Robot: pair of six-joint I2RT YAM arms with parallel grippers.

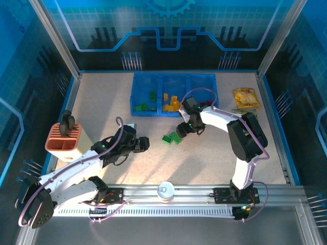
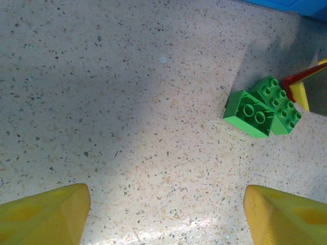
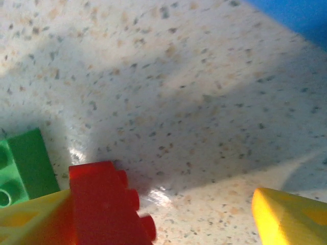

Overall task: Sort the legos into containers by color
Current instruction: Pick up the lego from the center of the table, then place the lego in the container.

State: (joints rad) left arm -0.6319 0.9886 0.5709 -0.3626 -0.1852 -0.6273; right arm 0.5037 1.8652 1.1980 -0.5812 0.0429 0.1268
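- The right claw (image 3: pixel 163 204) stands wide. A red lego (image 3: pixel 104 204) lies against one finger (image 3: pixel 30 219) only, and the other finger is well apart, so we judge it is not clamped. We cannot tell whether it rests on the bench (image 3: pixel 168 102).
- Two green legos (image 2: pixel 260 109) lie on the bench touching each other, just beside that claw and near the blue tray (image 1: pixel 173 75).
- The left claw (image 2: pixel 166 204) is wide too, with nothing between its fingers, and it faces the green pair.
- In the tray, the left compartment (image 1: pixel 145 87) has green pieces and the middle compartment (image 1: pixel 173 87) has yellow ones.
- We judge the step in hand is taking the red lego. Next, the right claw must close squarely on it and then carry it to the right compartment (image 1: pixel 207 84). The green pair belongs in the left one.
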